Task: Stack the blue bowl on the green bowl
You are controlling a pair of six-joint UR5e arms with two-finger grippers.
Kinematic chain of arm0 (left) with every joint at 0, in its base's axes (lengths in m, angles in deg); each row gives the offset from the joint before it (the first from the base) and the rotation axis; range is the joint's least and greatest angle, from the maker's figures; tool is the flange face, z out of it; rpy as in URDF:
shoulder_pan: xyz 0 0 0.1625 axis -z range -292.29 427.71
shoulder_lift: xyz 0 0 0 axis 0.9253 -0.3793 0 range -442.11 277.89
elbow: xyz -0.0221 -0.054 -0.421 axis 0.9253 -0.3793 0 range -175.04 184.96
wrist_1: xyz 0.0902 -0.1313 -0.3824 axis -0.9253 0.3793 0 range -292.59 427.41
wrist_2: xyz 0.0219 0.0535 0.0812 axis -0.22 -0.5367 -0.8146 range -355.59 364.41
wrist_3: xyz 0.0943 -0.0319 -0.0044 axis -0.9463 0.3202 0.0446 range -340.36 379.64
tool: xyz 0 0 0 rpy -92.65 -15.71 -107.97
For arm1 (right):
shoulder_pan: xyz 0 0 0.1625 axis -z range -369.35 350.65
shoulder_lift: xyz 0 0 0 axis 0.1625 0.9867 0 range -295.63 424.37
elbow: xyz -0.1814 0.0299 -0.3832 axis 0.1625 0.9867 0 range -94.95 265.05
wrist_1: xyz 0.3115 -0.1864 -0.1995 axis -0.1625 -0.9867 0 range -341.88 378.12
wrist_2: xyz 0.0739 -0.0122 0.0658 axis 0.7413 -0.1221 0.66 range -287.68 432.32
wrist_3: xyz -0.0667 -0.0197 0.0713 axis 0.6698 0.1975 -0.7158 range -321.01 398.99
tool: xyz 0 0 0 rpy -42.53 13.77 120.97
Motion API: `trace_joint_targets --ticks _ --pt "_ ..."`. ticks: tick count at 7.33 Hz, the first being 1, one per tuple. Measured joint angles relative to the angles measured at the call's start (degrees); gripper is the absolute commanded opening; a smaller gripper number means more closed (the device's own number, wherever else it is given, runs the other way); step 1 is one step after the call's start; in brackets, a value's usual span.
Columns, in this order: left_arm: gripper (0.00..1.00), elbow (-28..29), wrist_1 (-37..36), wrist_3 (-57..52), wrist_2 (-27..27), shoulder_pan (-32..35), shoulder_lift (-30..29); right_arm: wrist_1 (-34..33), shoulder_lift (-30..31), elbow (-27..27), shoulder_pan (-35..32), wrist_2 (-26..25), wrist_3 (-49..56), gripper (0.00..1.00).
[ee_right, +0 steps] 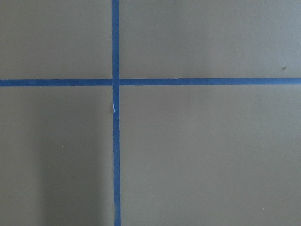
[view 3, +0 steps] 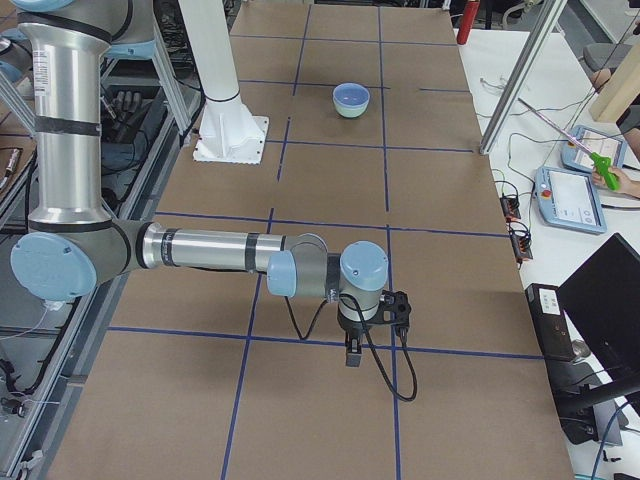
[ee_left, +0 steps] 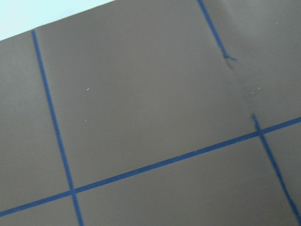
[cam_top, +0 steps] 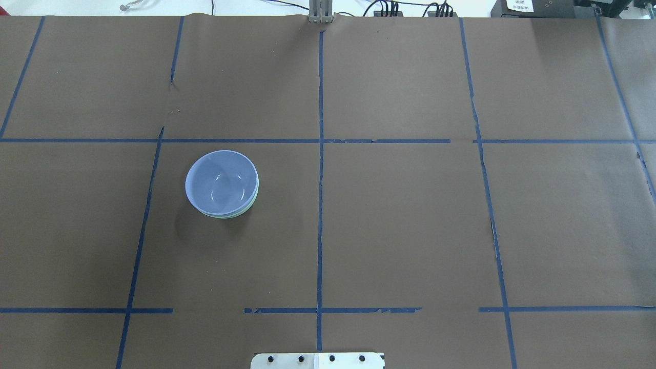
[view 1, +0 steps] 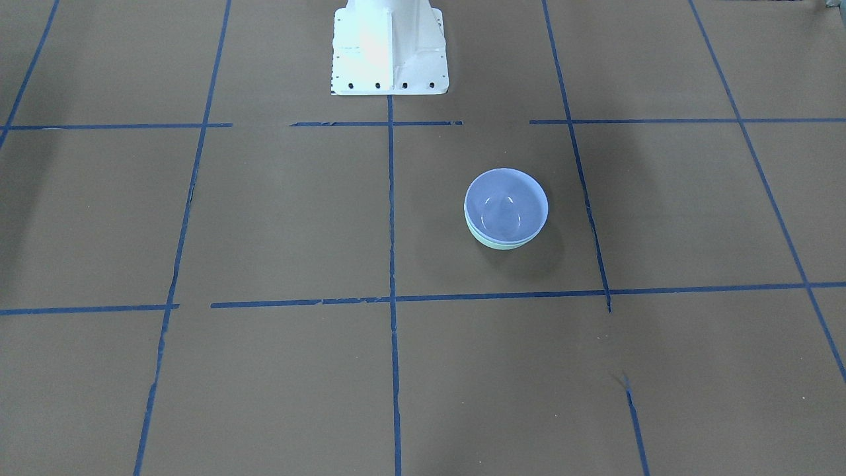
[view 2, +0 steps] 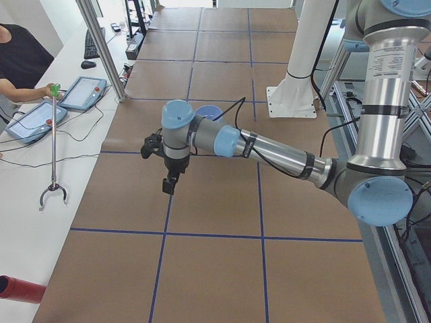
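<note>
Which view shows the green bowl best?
Front-facing: the green bowl shows as a crescent under the blue bowl. Overhead gives a thinner sliver, exterior right a tiny one; exterior left and wrist views, none.

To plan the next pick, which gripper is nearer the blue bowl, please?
Left. The left gripper hangs near the blue bowl, on its outer side; the right gripper is far off, past the robot's base.

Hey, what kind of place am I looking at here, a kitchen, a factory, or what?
Most likely a robotics lab test cell. The table is papered brown and marked with a blue tape grid, a left arm and a right arm reach over it, and pendants lie on a side bench.
</note>
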Motion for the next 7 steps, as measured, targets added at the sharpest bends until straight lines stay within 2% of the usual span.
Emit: trace_joint_targets --ticks 4,7 --pt "1.00 6.01 -0.29 -1.06 0.93 2.37 2.91 -0.03 0.00 0.00 0.00 0.05 0.00 1.00" --pt "1.00 7.42 -0.37 -1.09 0.99 2.45 3.37 0.00 0.00 0.00 0.00 0.03 0.00 1.00"
